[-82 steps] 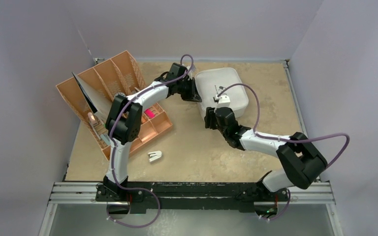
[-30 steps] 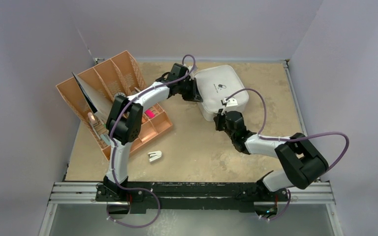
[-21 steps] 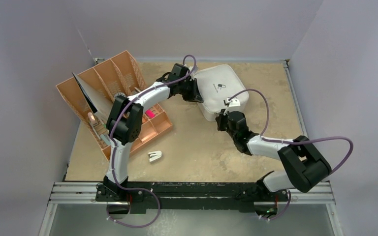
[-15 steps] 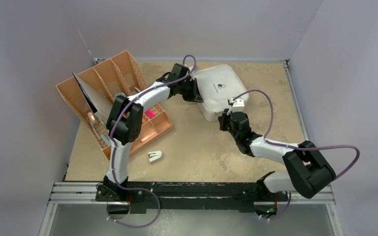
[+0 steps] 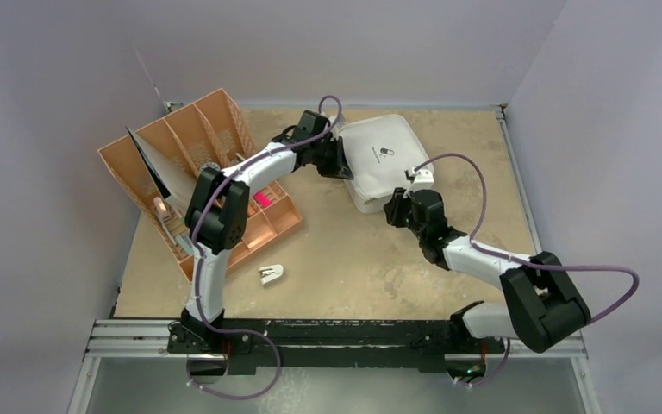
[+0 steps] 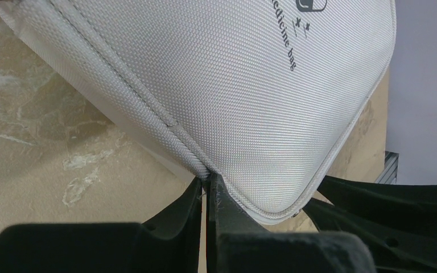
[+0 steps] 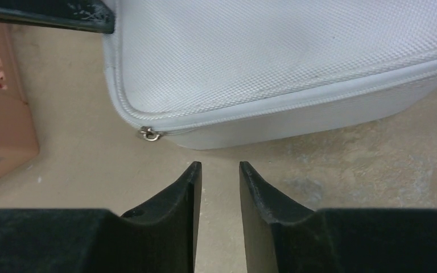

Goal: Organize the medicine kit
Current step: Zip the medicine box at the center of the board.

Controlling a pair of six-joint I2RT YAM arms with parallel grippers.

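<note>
Pinching the left-edge seam of the medicine kit point(image 5: 388, 164), which lies lid-up at the far middle of the bench point(image 5: 353, 267), your left claw point(image 6: 209, 190) is clenched, apparently to steady it, while your right claw point(image 7: 220, 168) hovers slightly parted and empty just near of it. Only the right wrist view shows the zipper pull point(image 7: 149, 134); only the left wrist view shows the pinch.

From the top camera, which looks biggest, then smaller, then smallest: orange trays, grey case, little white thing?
Largest: the orange trays.
Next: the grey case.
Smallest: the little white thing, by far.
</note>
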